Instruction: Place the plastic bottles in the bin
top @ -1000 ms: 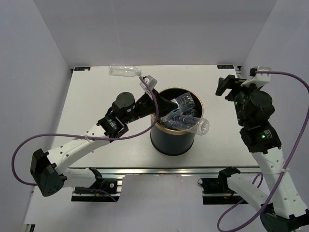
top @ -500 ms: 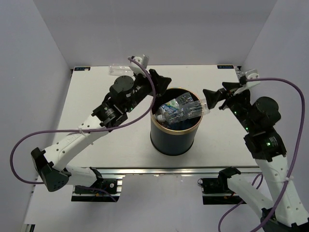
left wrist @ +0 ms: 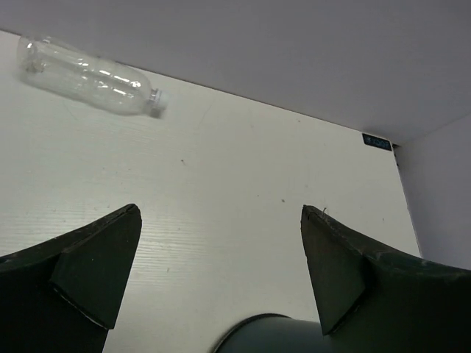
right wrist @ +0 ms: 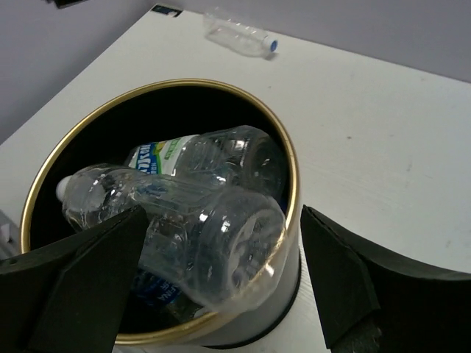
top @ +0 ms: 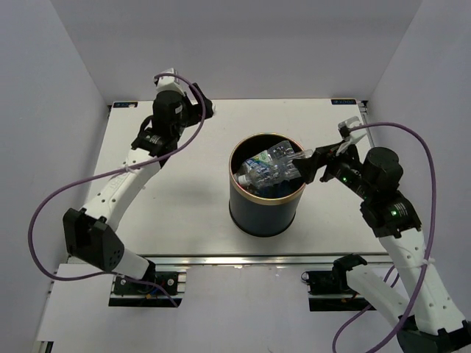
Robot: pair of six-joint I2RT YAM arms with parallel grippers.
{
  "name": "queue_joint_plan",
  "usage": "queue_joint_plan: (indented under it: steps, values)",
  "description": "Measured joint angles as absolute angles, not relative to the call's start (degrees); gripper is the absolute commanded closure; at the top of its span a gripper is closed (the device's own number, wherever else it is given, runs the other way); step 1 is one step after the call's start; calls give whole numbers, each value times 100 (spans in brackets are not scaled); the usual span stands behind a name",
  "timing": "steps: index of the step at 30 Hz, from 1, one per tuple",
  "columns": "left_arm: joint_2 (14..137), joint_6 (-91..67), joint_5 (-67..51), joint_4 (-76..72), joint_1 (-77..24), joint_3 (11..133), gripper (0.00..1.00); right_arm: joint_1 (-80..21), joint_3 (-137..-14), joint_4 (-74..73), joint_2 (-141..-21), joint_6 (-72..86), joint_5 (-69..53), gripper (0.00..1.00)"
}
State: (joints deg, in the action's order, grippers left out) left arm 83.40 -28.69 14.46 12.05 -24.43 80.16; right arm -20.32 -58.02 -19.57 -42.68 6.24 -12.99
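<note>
Navy-black with a gold rim, the bin (top: 246,213) sits at the middle of the frame in the top view. The clear bottle (right wrist: 213,220) that jutted out over its right edge a moment ago still sticks out, its base over the rim. The right fingers (right wrist: 88,265) are spread wide on either side of that bottle and grip nothing. In the top view they hover just right of the rim, with the right arm (top: 383,191) reaching in from the lower right. Under the clear bottle lies a green-and-white labelled bottle (right wrist: 184,154), with more plastic below it. That piece looks delivered, though it rides high in the pile.

Further back, the left arm (top: 125,176) has swung away from the bin to the upper left of the worktop (top: 184,198), its wrist up by the back edge. The left fingers (left wrist: 88,272) are wide apart and empty. They point toward one last bottle (left wrist: 92,73), which lies on its side near the far wall, well apart from them. It appears to be the only one left to fetch.
</note>
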Motion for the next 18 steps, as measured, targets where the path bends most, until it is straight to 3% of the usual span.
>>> queue_joint_plan:
  steps: [10,14,18]
  values:
    - [9793,-3330,1105,1229,-1597,8226,2,-2032,-5837,-1619,-4718,607,-1909,11]
    - [10768,-3498,1181,1313,-1535,8949,2,-2036,-6066,-1544,-4722,589,-1100,11]
    - [11952,-3892,1212,1315,-1337,10060,2,-2036,-6381,-1387,-4727,589,648,11]
